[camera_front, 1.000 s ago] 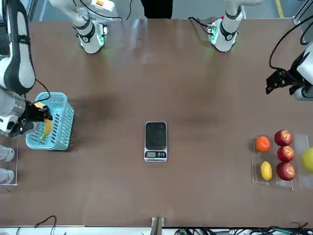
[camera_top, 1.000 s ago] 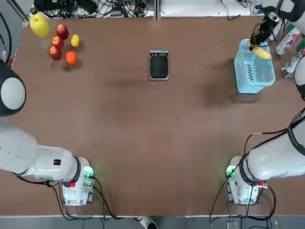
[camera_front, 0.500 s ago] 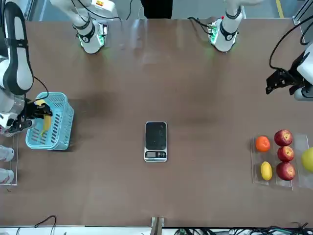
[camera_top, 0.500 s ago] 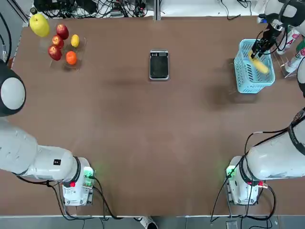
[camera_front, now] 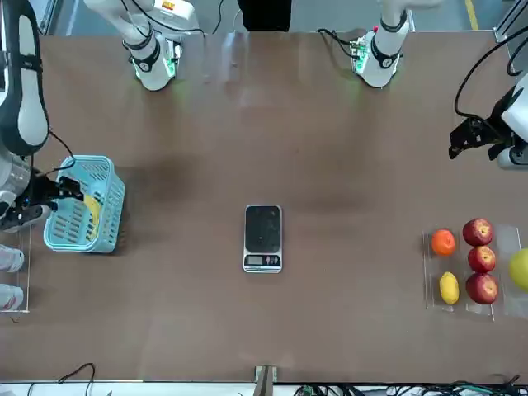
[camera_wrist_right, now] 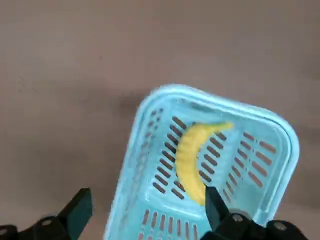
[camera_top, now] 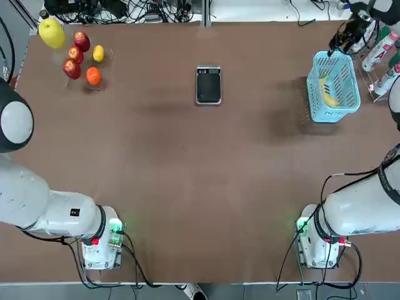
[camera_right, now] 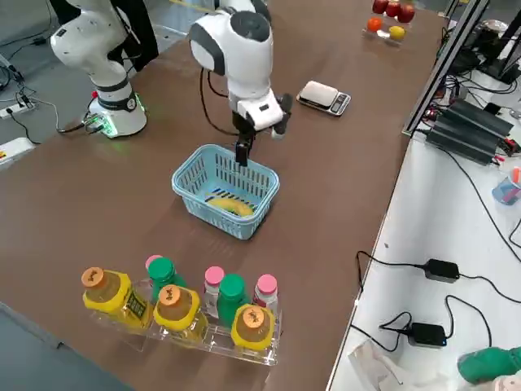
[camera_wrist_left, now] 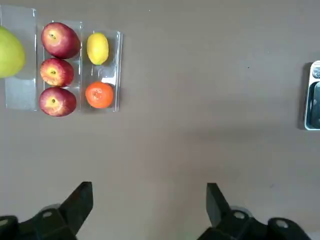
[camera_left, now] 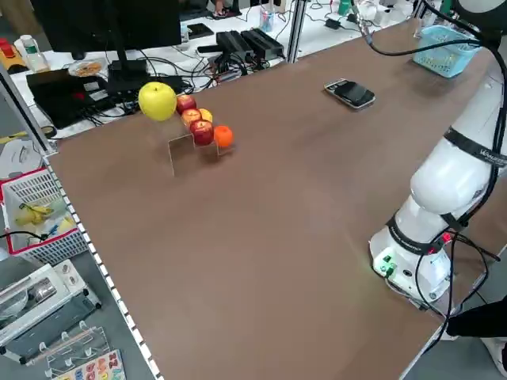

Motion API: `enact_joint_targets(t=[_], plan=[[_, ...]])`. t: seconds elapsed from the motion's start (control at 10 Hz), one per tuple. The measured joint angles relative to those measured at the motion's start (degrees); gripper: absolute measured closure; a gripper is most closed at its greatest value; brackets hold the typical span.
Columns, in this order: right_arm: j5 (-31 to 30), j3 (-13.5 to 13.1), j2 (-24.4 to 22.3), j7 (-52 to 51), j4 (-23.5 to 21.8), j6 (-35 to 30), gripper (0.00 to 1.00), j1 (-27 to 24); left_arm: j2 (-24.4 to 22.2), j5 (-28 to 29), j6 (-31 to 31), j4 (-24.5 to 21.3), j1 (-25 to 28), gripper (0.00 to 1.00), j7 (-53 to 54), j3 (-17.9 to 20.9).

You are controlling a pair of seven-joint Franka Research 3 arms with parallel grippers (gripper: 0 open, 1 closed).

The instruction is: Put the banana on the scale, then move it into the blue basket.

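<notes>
Both sets of jaws stand spread apart with nothing between them. Right gripper [camera_wrist_right: 145, 212] hangs above the blue basket [camera_wrist_right: 150, 125], over the basket's far edge in the top view, and touches neither the basket nor its contents. Banana [camera_wrist_right: 192, 160] lies loose on the slatted floor of the basket, curved, clear of the fingers [camera_wrist_right: 80, 207]. The right side view confirms it: the banana [camera_right: 230, 205] rests flat inside the blue basket [camera_right: 191, 195], with the right gripper [camera_right: 242, 151] held above the rim. In the top view the basket [camera_top: 352, 94] sits at the right of the table near the far edge, the banana [camera_top: 327, 92] inside it.

Scale [camera_top: 209, 84] lies flat at the middle of the table towards the far side, well apart from the basket, with nothing on its platform. In the front view the scale [camera_front: 263, 238] shows its display end towards that camera.

Left gripper [camera_wrist_left: 149, 205] hangs high over the table's left side, idle, near the fruit rack [camera_wrist_left: 115, 70]. That rack holds three red apples [camera_wrist_left: 57, 72], a lemon [camera_wrist_left: 97, 48] and an orange [camera_wrist_left: 99, 95], with a large yellow-green fruit [camera_wrist_left: 10, 52] just beside them.

A row of capped bottles [camera_right: 175, 305] stands in a clear holder near the basket, on the side away from the scale.
</notes>
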Motion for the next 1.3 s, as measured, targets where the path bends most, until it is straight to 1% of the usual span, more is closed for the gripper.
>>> enact_joint_targets(t=[0.2, 0.3, 0.4, 0.5, 0.6, 0.7, 0.8, 0.9, 1.3], plan=[[-0.24, 0.24, -0.86, 14.1, 5.36, -5.38, 0.0, 5.36, 0.0, 0.0, 0.0, 0.0, 0.0, 0.0, 1.16, 0.0], [-0.86, 0.4, -2.35, 19.77, 8.45, -8.56, 0.0, 7.3, 0.0, 0.0, 0.0, 0.01, -0.02, 0.0, 1.77, 0.01], [-2.69, 0.51, -4.97, 23.33, 10.82, -11.36, 0.0, 8.92, 0.0, 0.0, 0.0, 0.02, -0.08, 0.0, 2.07, -0.02], [-4.4, 0.56, -8.16, 25.07, 12.5, -14.46, 0.0, 10.6, 0.0, 0.0, 0.0, 0.02, -0.13, 0.0, 2.34, -0.06], [-4.93, 0.61, -10.91, 25.88, 14.39, -18.97, 0.0, 11.64, 0.0, 0.0, 0.0, 0.04, -0.14, 0.0, 2.36, -0.08], [-5.04, 0.59, -12.61, 26.46, 16.82, -23.93, 0.0, 11.86, 0.0, 0.0, -0.26, 0.04, -0.14, 0.0, 2.36, -0.09], [-5.21, 0.35, -13.47, 26.92, 18.48, -27.0, 0.0, 11.79, 0.0, 0.0, -0.61, 0.04, -0.14, 0.0, 2.38, -0.09], [-5.37, 0.06, -13.77, 27.09, 18.9, -27.93, 0.0, 11.66, 0.0, 0.0, -0.69, 0.04, -0.17, 0.0, 2.39, -0.09], [-5.41, -1.47, -13.06, 27.26, 18.1, -28.02, 0.0, 10.59, 0.0, 0.0, -0.76, 0.04, -0.17, 0.0, 2.41, -0.09]])
